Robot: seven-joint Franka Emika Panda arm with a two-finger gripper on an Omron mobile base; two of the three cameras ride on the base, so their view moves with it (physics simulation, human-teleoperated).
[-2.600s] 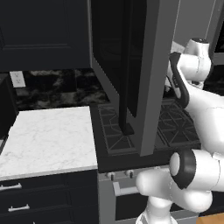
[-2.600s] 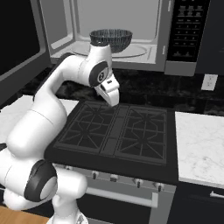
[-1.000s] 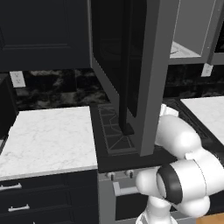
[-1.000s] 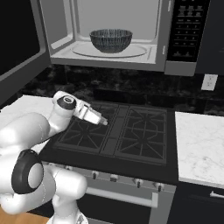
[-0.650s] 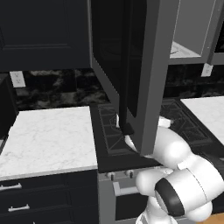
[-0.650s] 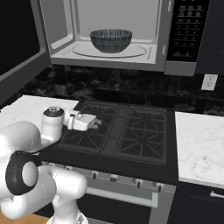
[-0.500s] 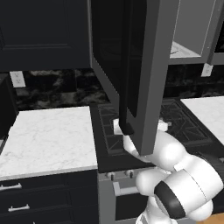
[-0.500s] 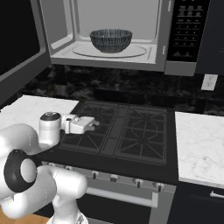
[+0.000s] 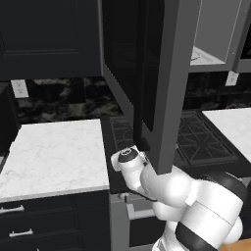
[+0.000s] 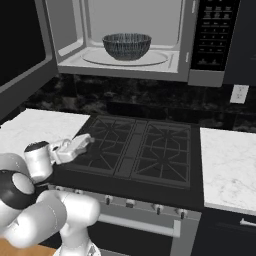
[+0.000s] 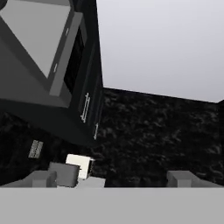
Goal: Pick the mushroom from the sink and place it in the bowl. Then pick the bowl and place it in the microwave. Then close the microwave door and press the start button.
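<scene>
Bowl (image 10: 127,46) sitting upright inside the microwave (image 10: 145,37), on the round glass plate (image 10: 125,58), roughly centred in the cavity. Grey speckled outside, darker rim; contents not visible from the right base view, so mushroom location can't be told. Microwave door (image 9: 157,73) swung wide open, hanging out over the stovetop (image 10: 137,150) (edge-on in the left base view, dark glass with grey frame). Control panel (image 10: 214,32) on the right side of the microwave, dark with small buttons.

Gripper (image 10: 79,145) low, over the front-left corner of the stovetop, just below the open door's bottom edge and well apart from the bowl. Jaws spread wide, nothing between them: two finger tips (image 11: 43,178) far apart at the bottom of the hand view, with black speckled backsplash (image 11: 162,131) and dark upper cabinets (image 11: 83,87) beyond.

White marble counters on both sides of the stove: one left (image 9: 54,152), one right (image 10: 230,165). Wall outlet (image 10: 239,93) on the backsplash under the control panel. Oven knobs (image 10: 130,203) along the front edge, handle bar (image 10: 137,224) below.
</scene>
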